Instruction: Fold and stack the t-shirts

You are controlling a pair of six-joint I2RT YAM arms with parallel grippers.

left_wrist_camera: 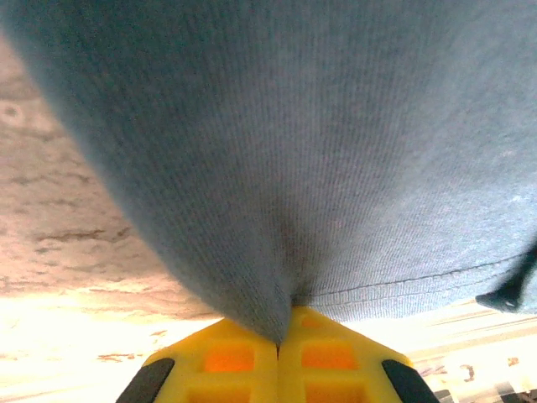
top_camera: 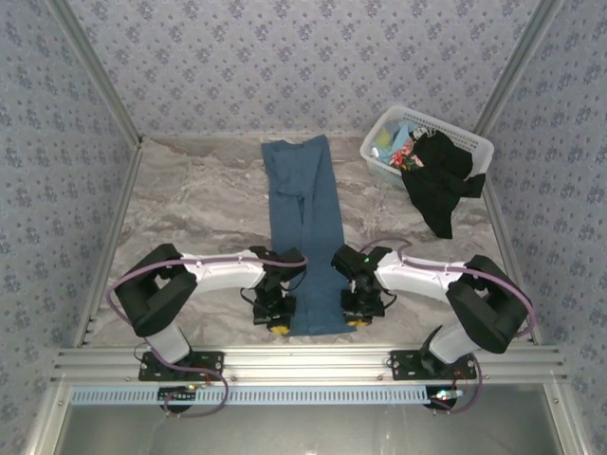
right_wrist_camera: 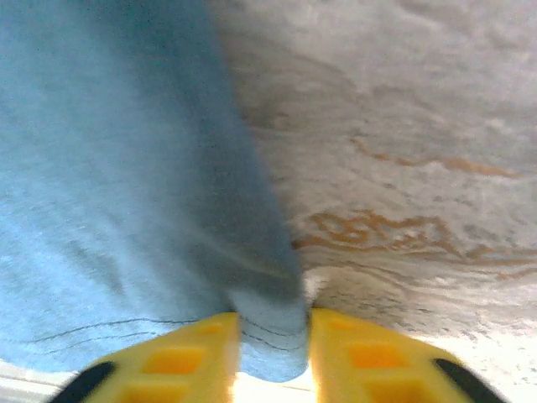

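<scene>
Down the middle of the desk point(top_camera: 190, 209), the dusty-blue t-shirt point(top_camera: 302, 218) lies as a narrow strip, its long axis running from far edge to near edge. At its near end the left jaws pinch its left corner, and the right jaws are closing on its right corner. A black t-shirt point(top_camera: 438, 180) drapes over the basket point(top_camera: 373, 152) in the far right corner.

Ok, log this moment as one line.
left gripper: shut on blue shirt | right gripper: closing on blue shirt | black shirt: draped over basket
</scene>
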